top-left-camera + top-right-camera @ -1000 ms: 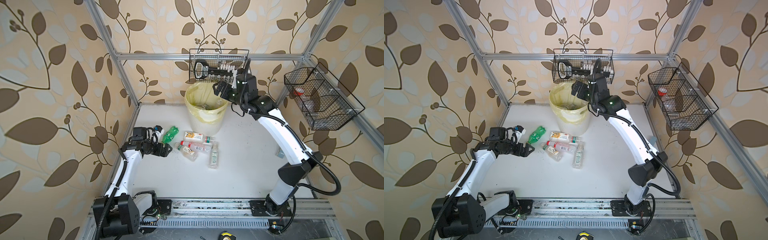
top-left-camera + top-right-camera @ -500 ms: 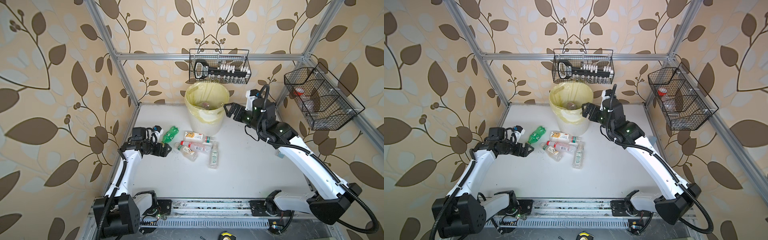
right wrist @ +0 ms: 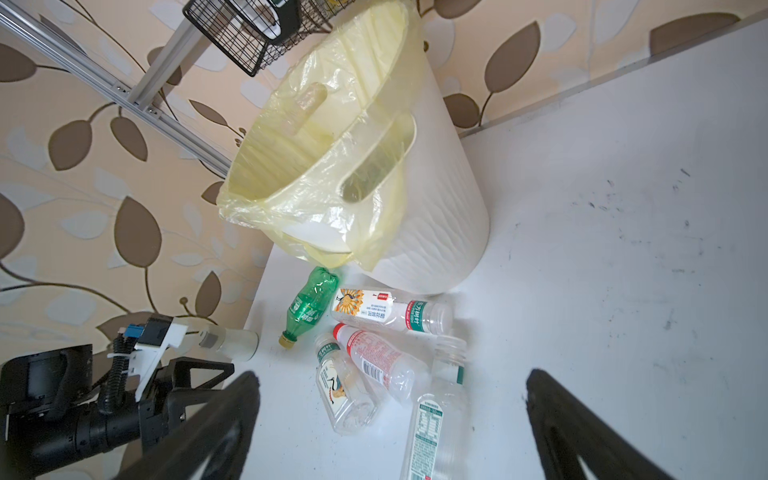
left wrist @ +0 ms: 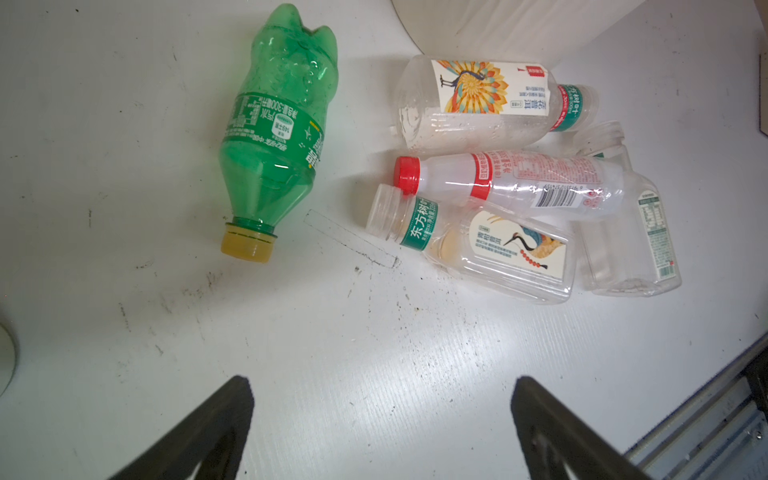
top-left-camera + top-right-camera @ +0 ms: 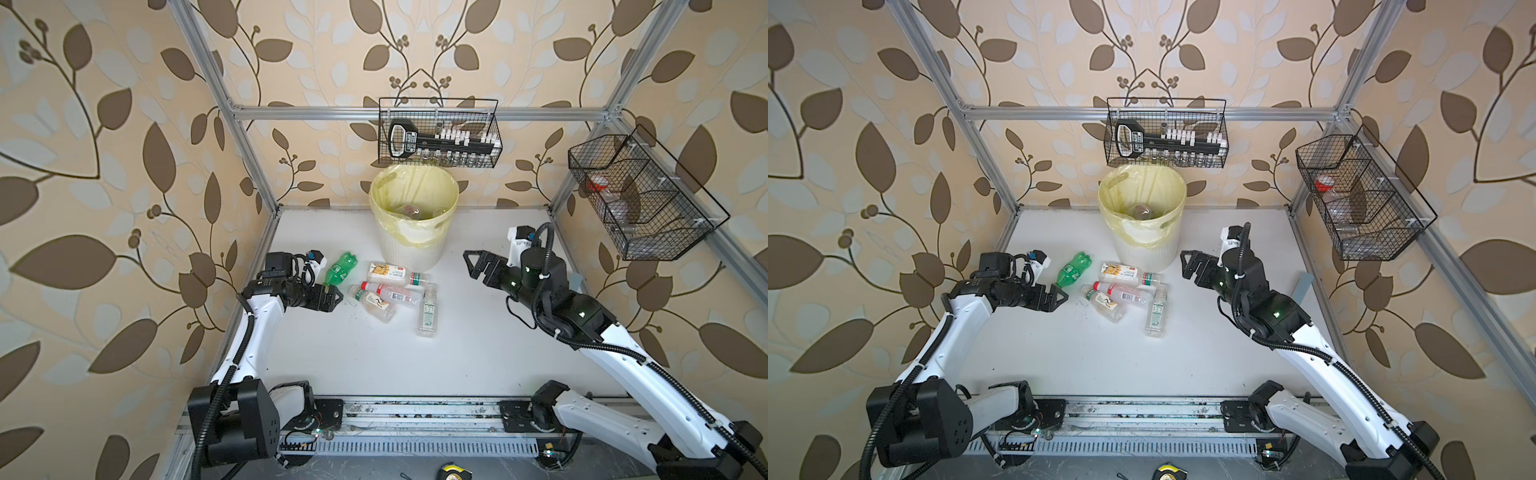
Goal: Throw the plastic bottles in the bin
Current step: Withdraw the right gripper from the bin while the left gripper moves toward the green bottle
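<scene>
Left gripper [image 5: 332, 296] and right gripper [image 5: 473, 264]: jaws spread, empty. Left should straddle the green bottle [image 5: 340, 270], centre-left, squarely mid-label.

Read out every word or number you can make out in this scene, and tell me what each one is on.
"东方树叶": green neck band of the crane-label bottle.
Green bottle, peacock-label bottle, red-capped bottle, plain clear bottle: printed labels, too small or blurred to read.
Black tool in the back wire basket: white label, unreadable.
</scene>
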Controlling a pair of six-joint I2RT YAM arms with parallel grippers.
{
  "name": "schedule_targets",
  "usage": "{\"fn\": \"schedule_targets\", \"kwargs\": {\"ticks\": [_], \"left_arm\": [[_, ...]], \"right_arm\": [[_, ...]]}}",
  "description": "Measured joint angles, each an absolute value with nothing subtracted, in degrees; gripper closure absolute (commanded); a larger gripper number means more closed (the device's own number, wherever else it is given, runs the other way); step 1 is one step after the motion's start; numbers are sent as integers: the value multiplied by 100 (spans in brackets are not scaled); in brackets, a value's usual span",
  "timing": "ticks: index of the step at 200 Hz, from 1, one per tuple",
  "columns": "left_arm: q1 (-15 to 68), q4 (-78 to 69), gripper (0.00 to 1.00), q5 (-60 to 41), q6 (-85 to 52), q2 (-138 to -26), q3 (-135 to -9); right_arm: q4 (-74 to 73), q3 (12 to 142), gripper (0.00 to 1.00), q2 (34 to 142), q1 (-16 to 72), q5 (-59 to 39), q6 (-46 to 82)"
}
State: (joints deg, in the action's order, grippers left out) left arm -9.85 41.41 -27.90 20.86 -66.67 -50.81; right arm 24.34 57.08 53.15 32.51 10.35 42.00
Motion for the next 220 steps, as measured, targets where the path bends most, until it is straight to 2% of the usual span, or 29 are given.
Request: {"fn": "schedule_targets", "kwargs": {"ticks": [93, 144, 220], "left_arm": [[-985, 4580, 1, -2958, 2600, -7697, -6420], [-985, 4707, 1, -2939, 2825, -8189, -6899], [-985, 4718, 1, -2941, 2956, -9365, -7594]], "right_arm": [[2733, 4565, 0, 4534, 3684, 1253, 4847], [3055, 4456, 0, 4209, 4484, 2097, 5127], [3109, 4370, 0, 4383, 4788, 2508, 5317]]}}
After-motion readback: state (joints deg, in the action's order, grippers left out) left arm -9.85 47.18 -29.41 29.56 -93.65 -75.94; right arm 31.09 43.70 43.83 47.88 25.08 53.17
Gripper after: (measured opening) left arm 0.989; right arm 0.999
